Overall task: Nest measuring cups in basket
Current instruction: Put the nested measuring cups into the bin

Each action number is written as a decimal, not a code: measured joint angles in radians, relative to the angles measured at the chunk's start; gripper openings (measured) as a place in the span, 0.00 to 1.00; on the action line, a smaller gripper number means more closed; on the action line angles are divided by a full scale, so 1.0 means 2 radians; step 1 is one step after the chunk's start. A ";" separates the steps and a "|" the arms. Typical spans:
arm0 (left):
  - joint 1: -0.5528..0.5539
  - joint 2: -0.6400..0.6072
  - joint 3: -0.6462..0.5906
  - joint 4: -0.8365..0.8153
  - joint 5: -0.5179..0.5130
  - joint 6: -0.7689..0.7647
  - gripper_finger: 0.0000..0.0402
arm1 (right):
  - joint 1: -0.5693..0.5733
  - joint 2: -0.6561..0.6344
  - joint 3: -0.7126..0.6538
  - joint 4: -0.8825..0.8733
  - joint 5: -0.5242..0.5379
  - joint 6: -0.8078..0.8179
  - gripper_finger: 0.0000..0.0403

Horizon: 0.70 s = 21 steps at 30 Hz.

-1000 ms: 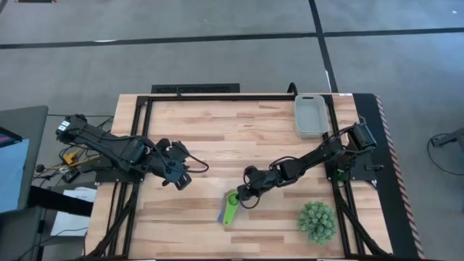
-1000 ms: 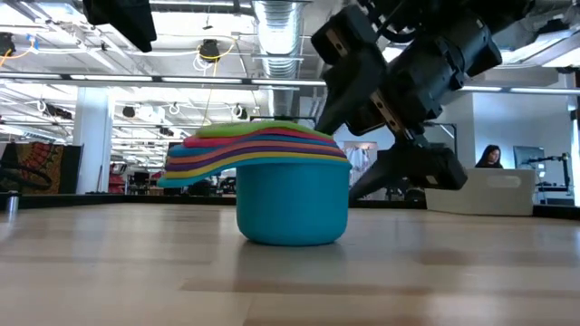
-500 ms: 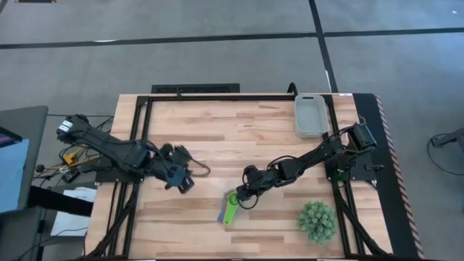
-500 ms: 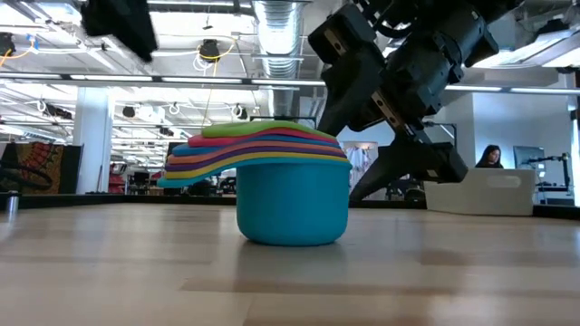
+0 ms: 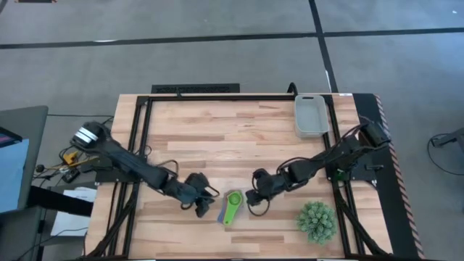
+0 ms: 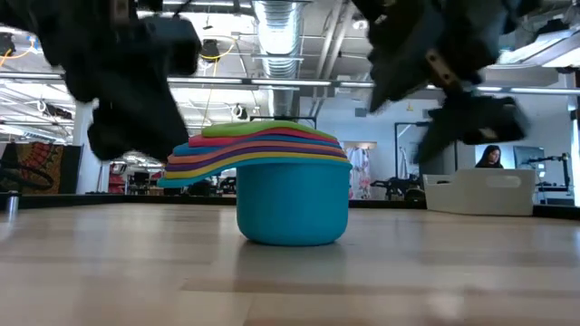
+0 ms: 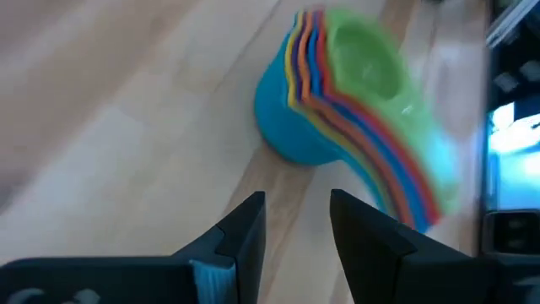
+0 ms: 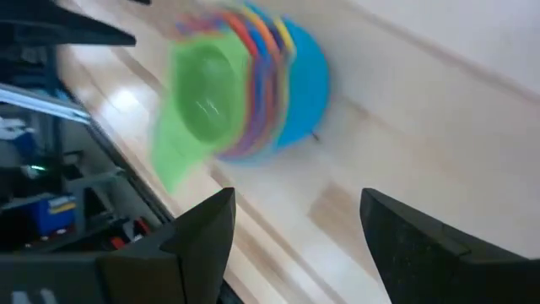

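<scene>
The left arm is stretched low across the table from its base at the left edge, and the left gripper (image 5: 202, 205) is placed just beside the measuring cups (image 5: 230, 207), on their left. Its jaws are seen in the left wrist view to stand narrowly apart with nothing between them, the fingers (image 7: 240, 241) pointed at the stack. The right arm is reached in from the right edge, bent at the elbow, and the right gripper (image 5: 255, 202) is set just to the right of the cups; its jaws are spread wide and empty, the fingers (image 8: 202, 236) framing the stack from a short way off.

The cups are nested in one stack, standing on the wooden table (image 5: 239, 138) near its front edge. The basket (image 5: 310, 115) is well apart from them at the far right corner, as shown from above. The layered order, green on top and light blue at the bottom, is given by the low view and both wrist views.
</scene>
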 joint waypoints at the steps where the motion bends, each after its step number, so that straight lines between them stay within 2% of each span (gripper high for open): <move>1: 0.000 0.021 0.006 0.005 0.005 0.000 0.30 | 0.004 0.002 0.000 -0.004 0.000 0.008 0.68; 5: 0.000 0.089 0.027 0.017 0.026 -0.002 0.30 | 0.012 0.020 0.002 -0.004 0.000 0.030 0.68; 7: 0.000 0.112 0.039 0.018 0.037 -0.009 0.30 | 0.012 0.026 -0.001 -0.020 0.000 0.034 0.68; 9: 0.000 0.129 0.050 0.019 0.046 -0.013 0.30 | 0.011 0.036 0.000 0.001 -0.004 0.038 0.68; 21: 0.014 0.136 0.067 0.026 0.043 -0.011 0.30 | -0.007 0.043 0.000 0.020 -0.005 0.033 0.68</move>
